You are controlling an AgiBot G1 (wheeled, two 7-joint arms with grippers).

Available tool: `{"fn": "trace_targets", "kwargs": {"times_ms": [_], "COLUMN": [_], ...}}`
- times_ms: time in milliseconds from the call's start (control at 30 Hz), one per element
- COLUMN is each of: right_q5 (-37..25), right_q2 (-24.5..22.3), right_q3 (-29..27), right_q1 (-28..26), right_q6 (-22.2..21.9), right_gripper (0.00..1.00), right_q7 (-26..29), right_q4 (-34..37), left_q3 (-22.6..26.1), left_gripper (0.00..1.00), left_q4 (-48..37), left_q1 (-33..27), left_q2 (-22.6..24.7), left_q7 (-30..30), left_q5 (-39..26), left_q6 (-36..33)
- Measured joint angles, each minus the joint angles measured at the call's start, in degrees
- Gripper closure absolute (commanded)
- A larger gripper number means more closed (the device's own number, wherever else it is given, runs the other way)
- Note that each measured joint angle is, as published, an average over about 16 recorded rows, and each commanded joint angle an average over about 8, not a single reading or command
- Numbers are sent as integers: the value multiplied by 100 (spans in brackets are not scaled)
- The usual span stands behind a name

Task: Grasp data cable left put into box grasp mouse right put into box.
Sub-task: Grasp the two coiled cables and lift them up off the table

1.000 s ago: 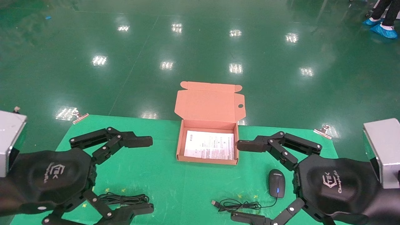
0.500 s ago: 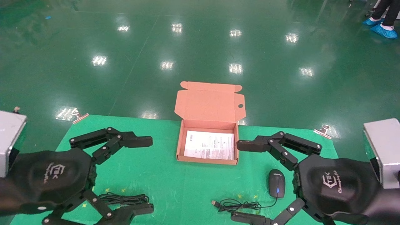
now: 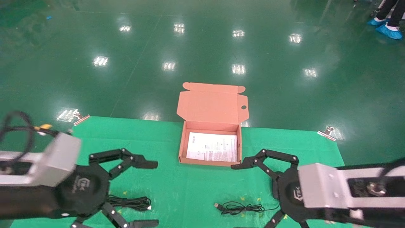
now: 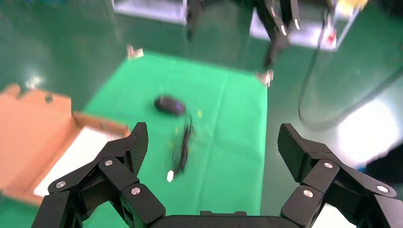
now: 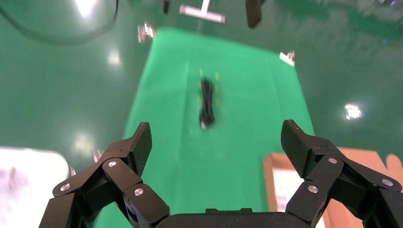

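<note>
The orange-brown box (image 3: pixel 181 148) stands open at the mat's far middle, lid up, with a white sheet inside. The data cable (image 3: pixel 129 202) lies coiled at the near left, on the mat well below my open left gripper (image 3: pixel 152 193). My right gripper (image 3: pixel 235 196) is open at the near right. Its body hides most of the mouse in the head view; only the mouse's left edge and cord (image 3: pixel 240 208) show. The left wrist view shows the mouse (image 4: pixel 169 105), its cord (image 4: pixel 183 147) and the box (image 4: pixel 100 124) beyond my left gripper (image 4: pixel 214 142). The right wrist view shows the data cable (image 5: pixel 206 102) and the box (image 5: pixel 267 175) beyond my right gripper (image 5: pixel 216 137).
The green mat (image 3: pixel 190 190) covers the table and is held by metal clips at its far corners (image 3: pixel 80 118) (image 3: pixel 327 133). Shiny green floor lies beyond. A person's blue shoe covers (image 3: pixel 387 30) show at the far right.
Both arms have turned and dropped lower toward the mat. The left gripper now sits over the data cable. The right gripper now covers most of the mouse. Both remain open.
</note>
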State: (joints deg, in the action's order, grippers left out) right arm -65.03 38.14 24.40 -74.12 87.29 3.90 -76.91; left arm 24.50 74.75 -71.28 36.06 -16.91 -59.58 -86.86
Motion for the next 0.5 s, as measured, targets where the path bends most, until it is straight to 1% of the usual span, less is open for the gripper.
{"fn": "trace_targets", "kwargs": {"times_ms": [267,500], "right_q5": [-1461,-2474], "right_q2": [380,721], "right_q3": [720,1325], "right_q1": [-739,-1099], "right_q6": [65,2], "right_gripper": [0,0], "right_q7": [-659,-1212], "right_q4": [-73,-97], "left_q3": [683,1360], "left_gripper": [0,0], "left_q4": [97,157], "left_q1": [-691,-1184], "left_q2": [265,615], "left_q7": [-126,-102], "left_q5": [-1426,-2733], "left_q6": [-152,-174]}}
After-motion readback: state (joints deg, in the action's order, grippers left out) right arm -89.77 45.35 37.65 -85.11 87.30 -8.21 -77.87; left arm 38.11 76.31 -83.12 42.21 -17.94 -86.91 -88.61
